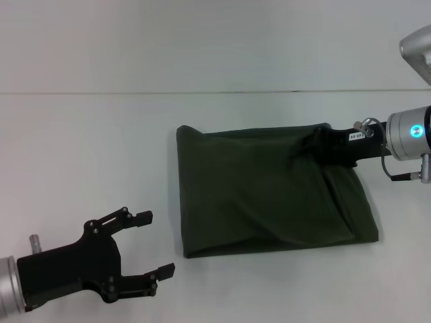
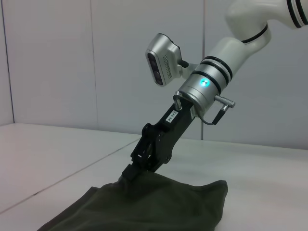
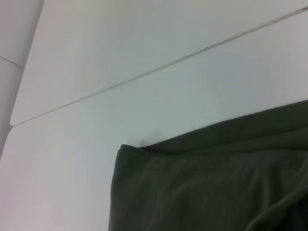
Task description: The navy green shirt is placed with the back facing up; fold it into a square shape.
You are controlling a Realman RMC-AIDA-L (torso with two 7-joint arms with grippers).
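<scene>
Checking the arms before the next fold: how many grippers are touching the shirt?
1. The right gripper is down on the far right corner of the shirt. The left gripper hangs open over the bare table, near left, clear of the cloth.

White table (image 1: pixel 81 155) lies bare to the left of the folded navy green shirt (image 1: pixel 269 192), also along its far and near edges. The right gripper (image 1: pixel 316 145) blocks the shirt's far right corner. The left gripper (image 1: pixel 145 245) hovers near-left, apart from the cloth.
</scene>
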